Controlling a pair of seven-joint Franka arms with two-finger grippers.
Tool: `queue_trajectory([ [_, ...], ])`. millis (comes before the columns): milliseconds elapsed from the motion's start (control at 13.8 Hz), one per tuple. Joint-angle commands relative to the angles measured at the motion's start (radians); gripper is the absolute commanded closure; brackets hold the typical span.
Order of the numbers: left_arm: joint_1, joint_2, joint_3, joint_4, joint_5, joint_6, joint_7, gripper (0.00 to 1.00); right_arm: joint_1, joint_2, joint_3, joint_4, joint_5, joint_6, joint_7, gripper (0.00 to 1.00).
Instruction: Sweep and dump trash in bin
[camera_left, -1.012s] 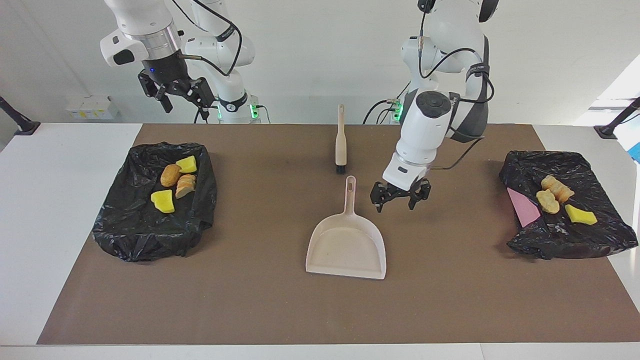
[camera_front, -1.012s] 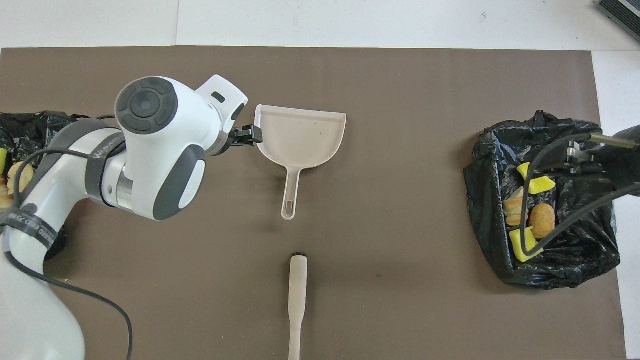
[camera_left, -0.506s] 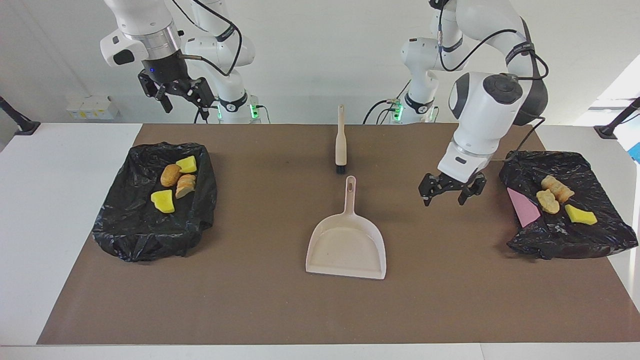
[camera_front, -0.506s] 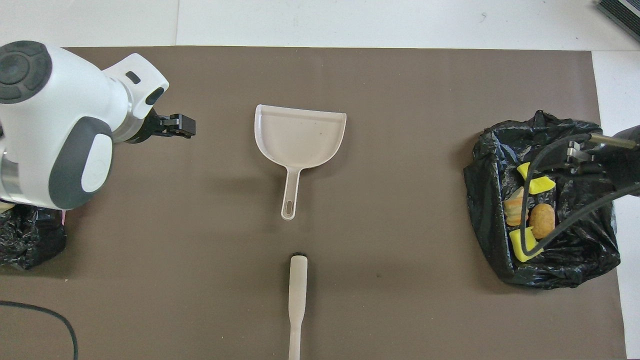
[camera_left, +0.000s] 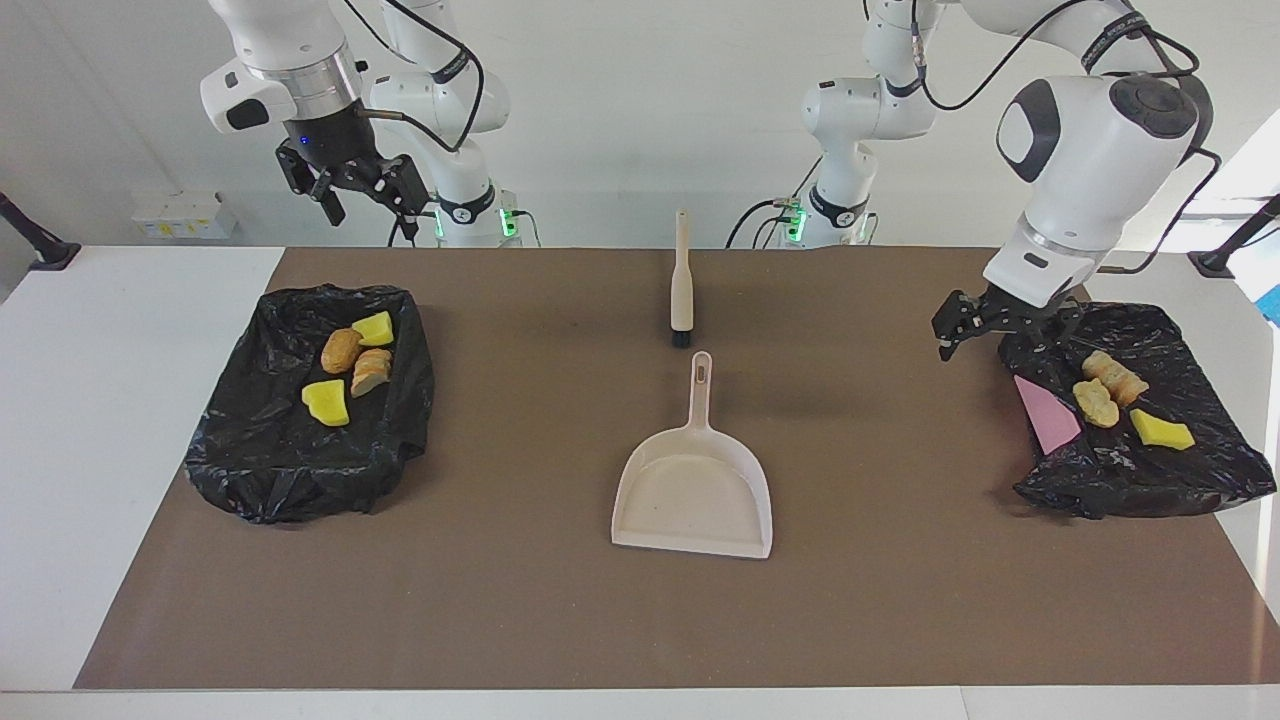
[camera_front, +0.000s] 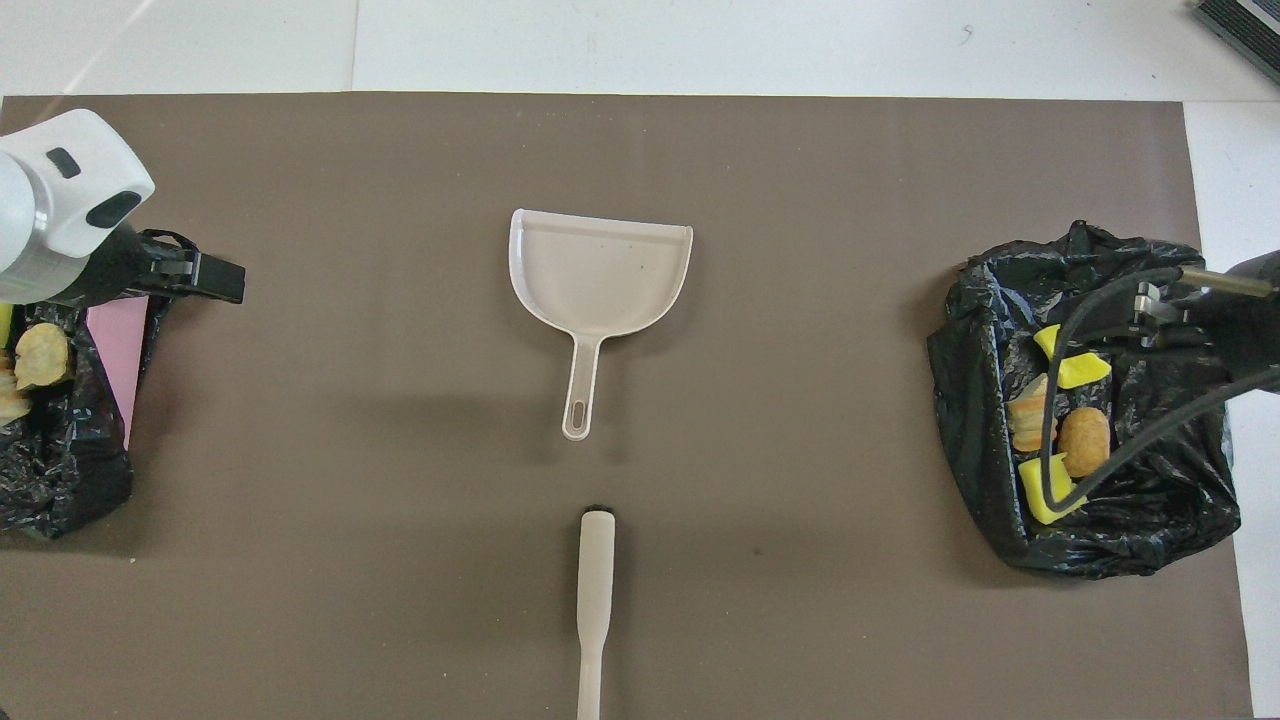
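The desk (camera_left: 140, 420) carried a brown mat (camera_left: 560, 620), and a bin lined with a black bag sat at each end: one bin (camera_left: 300, 470) toward the right arm's end, the other bin (camera_left: 1180, 480) toward the left arm's end. The trash was already inside them, four pieces (camera_left: 352, 370) in the first and three pieces (camera_left: 1115, 400) in the second beside a pink card (camera_left: 1045, 415), so the dumping looked done. The dustpan (camera_left: 695, 495) lay empty mid-mat, handle toward the robots, with the brush (camera_left: 682, 280) just nearer to them, both set down and untouched, probably parked after use. The left gripper (camera_left: 985, 325) hung over the edge of its bin, jaws apart and empty. The right gripper (camera_left: 350, 185) waited high over its bin's end, jaws apart, holding nothing. No writing could be read anywhere.
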Motion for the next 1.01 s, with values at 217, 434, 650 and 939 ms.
queue_trajectory([
  [217,0.003,-0.027,-0.009,0.107,0.017,-0.205,0.026,0.0,-0.024,-0.02,-0.002,-0.024,0.023,0.004,-0.024,0.0],
  [434,0.0,-0.032,-0.005,0.144,0.014,-0.265,0.029,0.0,-0.017,-0.022,-0.002,-0.026,0.023,0.006,-0.024,0.0],
  [650,0.002,-0.036,-0.003,0.177,0.007,-0.29,0.044,0.0,-0.018,-0.02,-0.002,-0.024,0.024,0.012,-0.027,0.0],
  [939,0.003,-0.072,-0.006,0.148,0.001,-0.264,0.077,0.0,-0.017,-0.02,-0.002,-0.029,0.023,0.027,-0.025,0.0],
])
